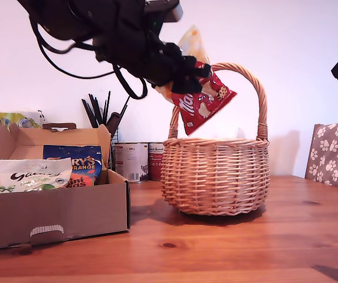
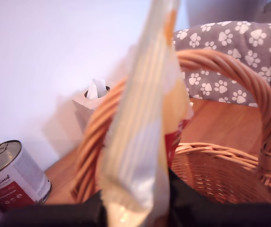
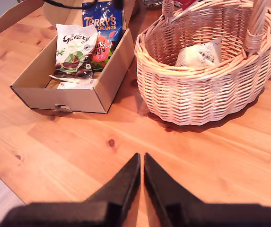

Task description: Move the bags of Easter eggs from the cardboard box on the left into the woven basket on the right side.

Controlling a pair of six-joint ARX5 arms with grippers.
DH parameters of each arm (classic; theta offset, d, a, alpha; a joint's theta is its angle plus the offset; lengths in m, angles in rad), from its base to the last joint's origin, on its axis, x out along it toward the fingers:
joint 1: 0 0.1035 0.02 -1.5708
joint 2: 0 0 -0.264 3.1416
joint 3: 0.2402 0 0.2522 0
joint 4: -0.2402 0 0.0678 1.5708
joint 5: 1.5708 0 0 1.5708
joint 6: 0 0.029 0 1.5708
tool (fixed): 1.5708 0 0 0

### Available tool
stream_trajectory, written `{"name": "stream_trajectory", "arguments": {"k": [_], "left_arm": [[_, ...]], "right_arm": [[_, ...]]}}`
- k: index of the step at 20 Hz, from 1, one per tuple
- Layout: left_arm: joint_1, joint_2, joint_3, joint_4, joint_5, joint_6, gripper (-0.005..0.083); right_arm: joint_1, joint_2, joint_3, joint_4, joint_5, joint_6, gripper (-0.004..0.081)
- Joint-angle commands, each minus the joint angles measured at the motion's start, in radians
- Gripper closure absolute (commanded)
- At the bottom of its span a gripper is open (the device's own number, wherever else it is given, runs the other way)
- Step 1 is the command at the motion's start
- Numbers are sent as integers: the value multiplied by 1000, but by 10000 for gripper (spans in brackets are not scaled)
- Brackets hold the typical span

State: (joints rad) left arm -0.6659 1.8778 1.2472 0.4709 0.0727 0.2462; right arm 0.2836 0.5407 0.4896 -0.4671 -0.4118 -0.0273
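— Wicker first: where is the woven basket (image 1: 216,174) sitting?

— On the wooden surface (image 1: 263,242), at the exterior view's right, with the cardboard box (image 1: 53,215) at that view's left, a gap between them. My first pincer (image 1: 180,73) is clamping a red-and-cream Maltesers bag (image 1: 204,100) by its upper end, and the bag is hanging tilted in the air beside the basket's arched handle (image 1: 262,97), above the rim.

— How are you meaning to do this well?

— I am judging that the bag needs carrying past the handle, over the open middle, and lowering close before letting go, so the crinkly pouch is not catching on the braided rim or slipping outside. One pale bag with a barcode (image 3: 199,54) is already lying inside, so there is room beside it.

— And the other pincer?

— My second pincer (image 3: 141,163) is hovering over bare wood nearer the front of the surface, its tips nearly together and holding nothing.

— Anything readable?

— In the box, a whitish bag reading "Galaxy" (image 1: 33,174) is leaning in front of a blue one reading "Terry's Orange" (image 1: 77,162). On the held bag only "Ma" is showing. Tins (image 1: 132,160) are standing behind, their labels too small to read.
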Motion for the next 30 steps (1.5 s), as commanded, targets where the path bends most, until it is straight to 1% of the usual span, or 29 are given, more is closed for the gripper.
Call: {"name": "stream_trajectory", "arguments": {"k": [1,7,9,10,11,12,13,15,21,24,27,28,29,30], "left_arm": [[-10,61,0,30,-4,16,793],[-16,110,3,99,-57,24,793],[-16,117,3,100,-64,24,787],[-16,124,3,107,-63,23,745],[-17,126,3,105,-63,26,652],[-18,129,3,100,-67,48,534],[-21,132,3,99,-74,59,449],[-31,132,3,97,-68,77,377],[-86,130,4,91,-55,150,380],[-105,104,4,41,-55,190,384],[-109,51,4,-40,-61,199,444],[-109,26,4,-80,-76,199,460],[-108,-2,4,-125,-95,199,488],[-106,-32,4,-178,-116,199,551]], "right_arm": [[4,0,7,6,0,-4,783],[4,0,7,6,2,-4,782],[4,0,7,6,2,-4,783],[4,0,7,6,2,-4,783],[4,0,7,6,2,-4,783],[4,0,7,6,2,-4,783],[4,0,7,6,2,-4,783],[4,0,7,6,2,-4,783],[4,0,7,6,2,-4,783],[4,0,7,6,2,-4,783],[4,0,7,6,2,-4,783],[4,0,7,6,2,-4,783],[4,0,7,6,2,-4,783],[4,0,7,6,2,-3,783]]}}
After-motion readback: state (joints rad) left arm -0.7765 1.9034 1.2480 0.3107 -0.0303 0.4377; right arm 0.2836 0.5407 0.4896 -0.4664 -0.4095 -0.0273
